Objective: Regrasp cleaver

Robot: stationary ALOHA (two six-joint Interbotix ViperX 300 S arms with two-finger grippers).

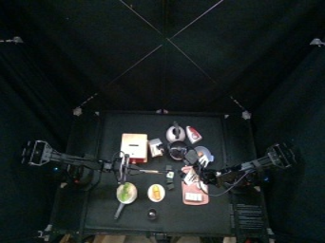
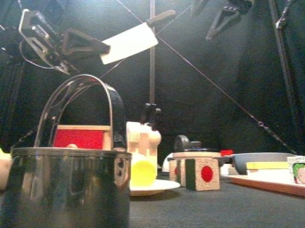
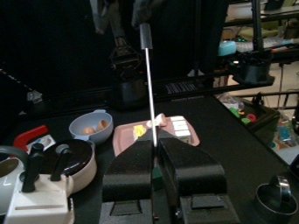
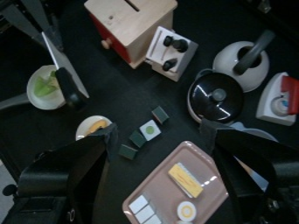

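The cleaver has a white blade and a dark handle, and it is held high above the table. My left gripper is shut on the blade end, and the handle points away toward the middle. In the left wrist view the cleaver shows edge-on as a thin line rising from the shut jaws of the left gripper. My right gripper is open and empty, hanging over the pink tray. In the front view the right gripper is up at the right, apart from the cleaver.
A steel pot with a bail handle stands near the front. Behind it are a wooden box with a red front, a plate with yellow food and a small block. A white pot with a black lid, a kettle and a white pan with green food crowd the table.
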